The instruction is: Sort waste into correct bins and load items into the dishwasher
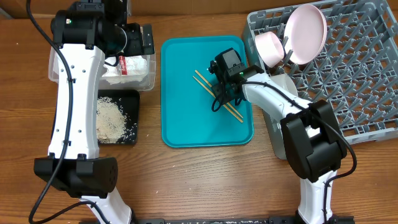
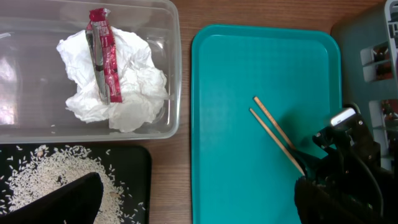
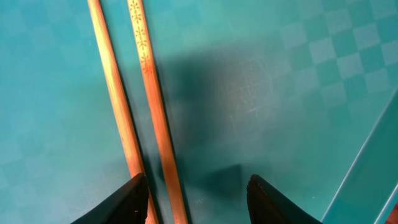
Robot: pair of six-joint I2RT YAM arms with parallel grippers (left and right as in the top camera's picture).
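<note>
The large square grey plastic dish rack [image 1: 354, 74] stands right of the teal serving tray [image 1: 186, 118], where the 2 thin wooden chopsticks [image 1: 203, 81] lie side by side. The right pincer [image 3: 199, 186] hangs open over them, 1 stick beneath a finger. Closing could catch only 1 and flick the other away. The left pincer [image 1: 140, 40] is spread, empty.
</note>
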